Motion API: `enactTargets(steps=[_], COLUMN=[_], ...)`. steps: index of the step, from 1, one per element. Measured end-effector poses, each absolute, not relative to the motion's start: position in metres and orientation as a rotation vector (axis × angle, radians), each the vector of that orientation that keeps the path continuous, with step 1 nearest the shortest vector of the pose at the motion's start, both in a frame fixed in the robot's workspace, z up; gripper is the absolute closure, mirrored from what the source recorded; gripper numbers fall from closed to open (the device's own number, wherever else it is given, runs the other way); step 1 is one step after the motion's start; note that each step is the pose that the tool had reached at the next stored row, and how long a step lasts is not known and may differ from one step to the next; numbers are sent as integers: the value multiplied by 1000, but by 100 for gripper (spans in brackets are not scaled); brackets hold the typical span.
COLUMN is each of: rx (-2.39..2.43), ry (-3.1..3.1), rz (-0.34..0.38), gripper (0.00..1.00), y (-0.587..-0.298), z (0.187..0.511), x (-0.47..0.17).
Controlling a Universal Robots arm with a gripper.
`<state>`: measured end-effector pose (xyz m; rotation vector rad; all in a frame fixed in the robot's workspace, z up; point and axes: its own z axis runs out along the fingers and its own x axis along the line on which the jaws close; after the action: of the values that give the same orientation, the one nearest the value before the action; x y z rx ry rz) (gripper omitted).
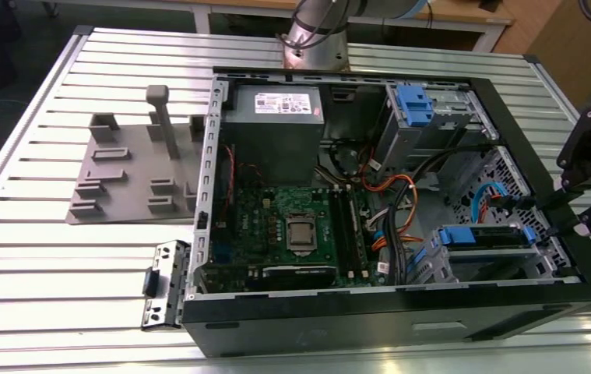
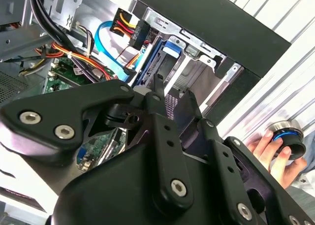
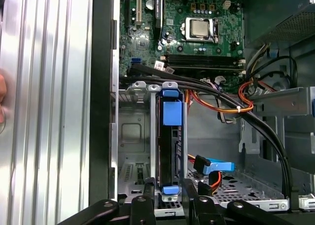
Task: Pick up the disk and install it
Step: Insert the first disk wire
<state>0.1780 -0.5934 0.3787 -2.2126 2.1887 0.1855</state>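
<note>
Exterior view: the gripper [image 1: 563,222] hung at the case's edge beside the disk [image 1: 485,236] seated in its bay. First wrist view: fingers [image 3: 147,193] stood apart, straddling the disk's [image 3: 166,151] end; nearby cables [image 3: 231,107] risked snagging.

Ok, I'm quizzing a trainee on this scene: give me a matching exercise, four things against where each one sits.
1 disk
2 power supply
3 processor
4 grey fixture plate

A on the slatted table, outside the case
B middle of the green motherboard
C on edge in a metal bay, framed in blue
D inside the case, white sticker on it

Pairs: 1-C, 2-D, 3-B, 4-A
</note>
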Motion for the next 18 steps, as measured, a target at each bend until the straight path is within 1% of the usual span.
enactTargets(steps=[6,18], rx=[-2214,-2219], ry=[2188,2184], rz=[185,185], gripper=[65,65], y=[-590,-570], z=[377,367], x=[180,186])
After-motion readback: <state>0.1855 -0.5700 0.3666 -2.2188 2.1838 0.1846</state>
